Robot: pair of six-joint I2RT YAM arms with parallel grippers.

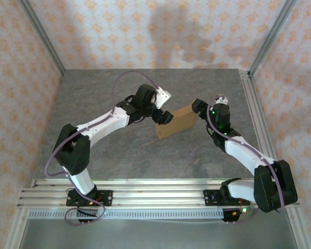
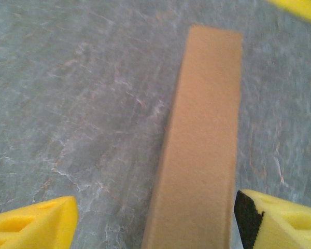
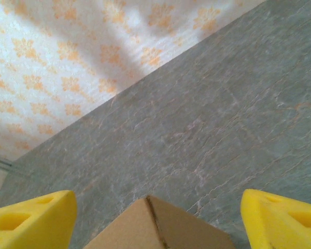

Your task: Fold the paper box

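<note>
The paper box (image 1: 175,122) is a closed, slim brown cardboard box standing on its long narrow side on the grey table between the two arms. My left gripper (image 1: 163,117) is at its left end and open. In the left wrist view the box's narrow side (image 2: 202,145) runs away between the yellow fingers (image 2: 36,228); the left one stands well off it and the right one is close beside its edge. My right gripper (image 1: 199,108) is at the box's far right corner, also open. In the right wrist view that corner (image 3: 160,231) pokes up between widely spread fingers (image 3: 282,220), which do not touch it.
The grey marbled table (image 1: 119,155) is walled by patterned wallpaper (image 1: 145,31) at the back and sides. Metal frame posts (image 1: 41,36) stand at the corners. Aluminium rails (image 1: 155,189) carrying the arm bases run along the near edge.
</note>
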